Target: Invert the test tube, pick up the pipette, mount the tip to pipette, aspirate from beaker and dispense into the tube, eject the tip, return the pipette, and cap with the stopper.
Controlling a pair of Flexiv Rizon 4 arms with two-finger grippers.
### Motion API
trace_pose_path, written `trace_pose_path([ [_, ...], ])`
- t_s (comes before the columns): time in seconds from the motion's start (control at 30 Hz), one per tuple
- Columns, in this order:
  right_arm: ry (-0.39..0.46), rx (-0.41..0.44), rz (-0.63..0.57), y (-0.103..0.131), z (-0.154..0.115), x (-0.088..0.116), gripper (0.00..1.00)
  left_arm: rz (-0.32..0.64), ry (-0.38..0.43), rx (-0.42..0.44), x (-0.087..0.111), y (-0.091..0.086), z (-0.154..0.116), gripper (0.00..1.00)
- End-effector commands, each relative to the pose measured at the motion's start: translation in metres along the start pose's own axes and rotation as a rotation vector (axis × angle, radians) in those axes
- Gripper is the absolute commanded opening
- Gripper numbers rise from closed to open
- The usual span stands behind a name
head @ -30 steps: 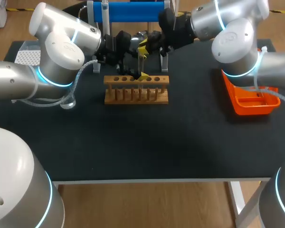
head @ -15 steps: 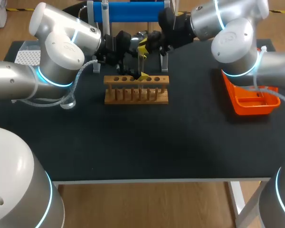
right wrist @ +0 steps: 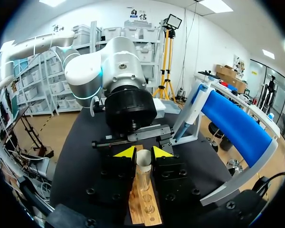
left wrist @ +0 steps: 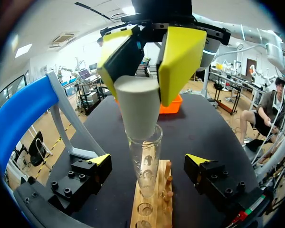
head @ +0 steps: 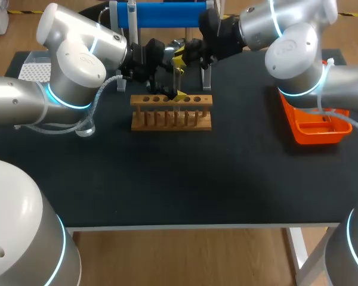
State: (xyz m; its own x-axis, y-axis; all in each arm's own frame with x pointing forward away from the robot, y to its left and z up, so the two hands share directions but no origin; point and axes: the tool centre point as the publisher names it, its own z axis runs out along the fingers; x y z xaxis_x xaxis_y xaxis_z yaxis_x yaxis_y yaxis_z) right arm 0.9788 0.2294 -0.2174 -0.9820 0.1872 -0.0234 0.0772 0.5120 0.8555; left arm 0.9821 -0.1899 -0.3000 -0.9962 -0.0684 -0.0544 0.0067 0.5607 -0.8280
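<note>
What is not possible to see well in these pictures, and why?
- Head view: the clear glass test tube and white conical stopper are hidden where both arms meet above the wooden rack.
- Left wrist view: liquid in the tube cannot be told; the glass is clear.
- Right wrist view: the tube's mouth is hidden behind the right gripper, whose jaws hold the stopper.
- Head view: the right arm partly covers the orange tray.

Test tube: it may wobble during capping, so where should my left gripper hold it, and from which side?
I'd grip the test tube on its bare glass wall between flared mouth and wooden rack, coming in level, one finger on each side. It stands upright, and the stopper in the right gripper blocks the approach from above.
</note>
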Motion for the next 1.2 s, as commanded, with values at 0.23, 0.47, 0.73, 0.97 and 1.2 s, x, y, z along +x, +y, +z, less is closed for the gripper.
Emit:
trace_pose_path([
  [0.23, -0.002, 0.013, 0.0, -0.004, 0.005, -0.001, 0.0, 0.001, 0.001, 0.0, -0.001, 0.0, 0.0, 1.0],
  [0.47, -0.003, 0.021, 0.002, -0.008, 0.005, -0.001, 0.0, 0.001, 0.001, 0.0, -0.001, 0.0, 0.0, 1.0],
  [0.73, -0.005, 0.034, -0.001, -0.013, 0.006, 0.001, 0.0, 0.001, 0.001, 0.0, -0.001, 0.0, 0.0, 1.0],
  [0.97, -0.007, 0.045, -0.006, -0.017, 0.007, 0.002, 0.0, 0.001, 0.001, 0.0, -0.001, 0.0, 0.0, 1.0],
  [1.2, -0.024, 0.021, 0.005, -0.017, 0.004, -0.001, 1.0, 0.001, 0.001, 0.0, -0.001, 0.0, 0.0, 1.0],
])
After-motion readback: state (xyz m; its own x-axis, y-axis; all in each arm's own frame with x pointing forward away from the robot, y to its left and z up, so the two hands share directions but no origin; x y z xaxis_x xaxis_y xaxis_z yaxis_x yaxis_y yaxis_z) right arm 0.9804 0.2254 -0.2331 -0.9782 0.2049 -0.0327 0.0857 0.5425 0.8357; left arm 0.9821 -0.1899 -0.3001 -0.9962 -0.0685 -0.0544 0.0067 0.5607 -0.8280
